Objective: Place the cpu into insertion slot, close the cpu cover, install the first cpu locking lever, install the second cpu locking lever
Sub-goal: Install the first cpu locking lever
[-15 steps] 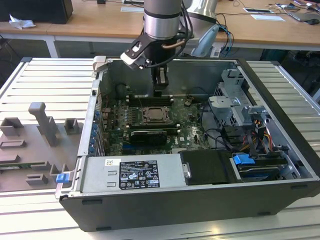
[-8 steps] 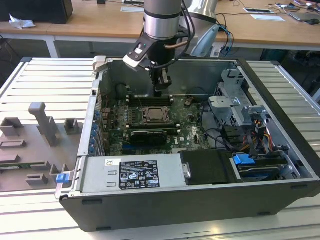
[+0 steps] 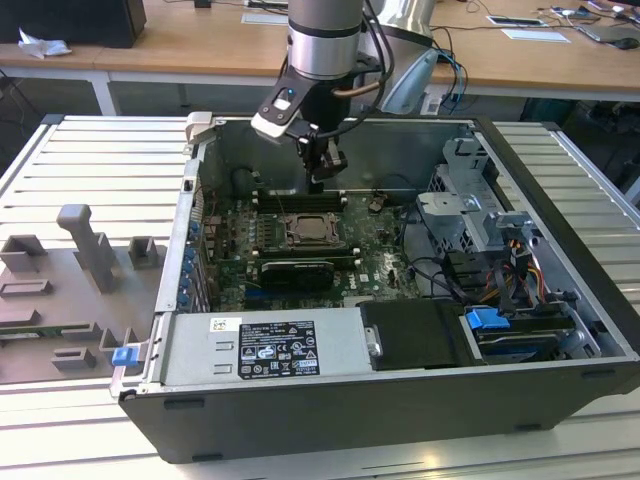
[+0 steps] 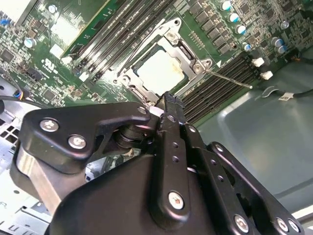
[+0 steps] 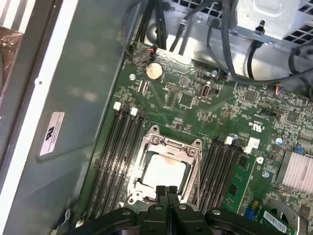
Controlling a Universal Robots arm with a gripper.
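The cpu (image 5: pixel 164 171) (image 4: pixel 159 71), pale and square, lies in the insertion slot (image 3: pixel 312 232) on the green board. The silvery cpu cover (image 5: pixel 172 145) (image 4: pixel 182 48) lies flat around it, framing the chip in its window. A thin metal locking lever (image 4: pixel 228 79) sticks out from the socket's corner over the black memory slots. My gripper (image 5: pixel 166 190) (image 4: pixel 164 104) (image 3: pixel 322 178) hovers just above the socket's edge, its black fingers pressed together with nothing seen between them.
The board sits inside an open computer case (image 3: pixel 560 200). Long memory slots (image 5: pixel 115 156) flank the socket on both sides. Cables and a drive cage (image 3: pixel 470 215) fill the exterior view's right. A power supply (image 3: pixel 265 350) lies in front. Grey fixtures (image 3: pixel 90 250) stand outside the case.
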